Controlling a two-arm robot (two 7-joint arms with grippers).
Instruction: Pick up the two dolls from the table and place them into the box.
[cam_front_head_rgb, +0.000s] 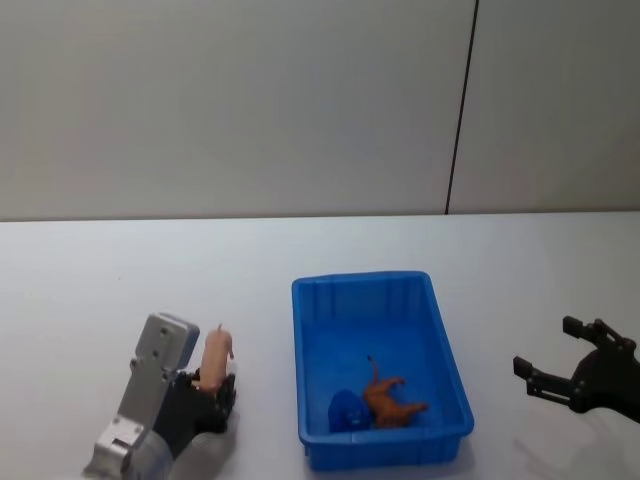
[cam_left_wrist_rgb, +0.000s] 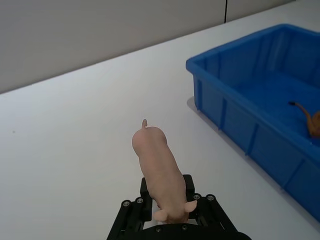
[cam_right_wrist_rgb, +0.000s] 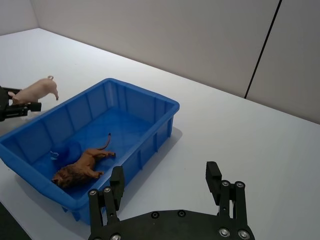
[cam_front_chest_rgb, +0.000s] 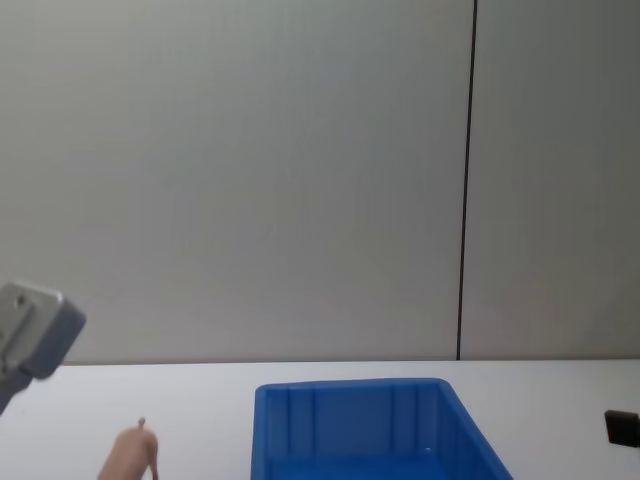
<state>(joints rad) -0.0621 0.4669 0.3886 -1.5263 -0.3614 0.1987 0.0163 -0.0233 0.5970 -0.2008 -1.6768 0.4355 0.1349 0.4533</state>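
Head view: the white tabletop (cam_front_head_rgb: 90, 270) runs back to a grey wall, with wide bare surface behind and to both sides of the one blue box (cam_front_head_rgb: 440, 345), which sits near the front edge, slightly right of centre. The left end effector (cam_front_head_rgb: 212, 385) is just left of the box, clamped on the pink doll (cam_front_head_rgb: 217, 352), which points away from the robot. A bare strip of tabletop separates the pink doll from the box's left rim. Inside the box, in its near part, lies the brown doll (cam_front_head_rgb: 390, 400), a lion-like figure beside a small blue item (cam_front_head_rgb: 346, 410). The right end effector (cam_front_head_rgb: 545, 355) hangs right of the box, fingers spread and holding nothing, well clear of the rim.

Left wrist view: the fingers (cam_left_wrist_rgb: 189, 186) pinch the pink doll (cam_left_wrist_rgb: 157, 167) at its head end, its tail outward. The box wall (cam_left_wrist_rgb: 235, 112) stands beside it, not touching.

Right wrist view: the spread fingers (cam_right_wrist_rgb: 213, 176) frame mostly bare tabletop, with the box (cam_right_wrist_rgb: 150, 102) to the left; the brown doll (cam_right_wrist_rgb: 82, 164) lies on its floor on its side.

Chest view: the box's far rim (cam_front_chest_rgb: 350, 385) and the pink doll's rear (cam_front_chest_rgb: 130, 455) show low down.

Counts: two dolls, one box.
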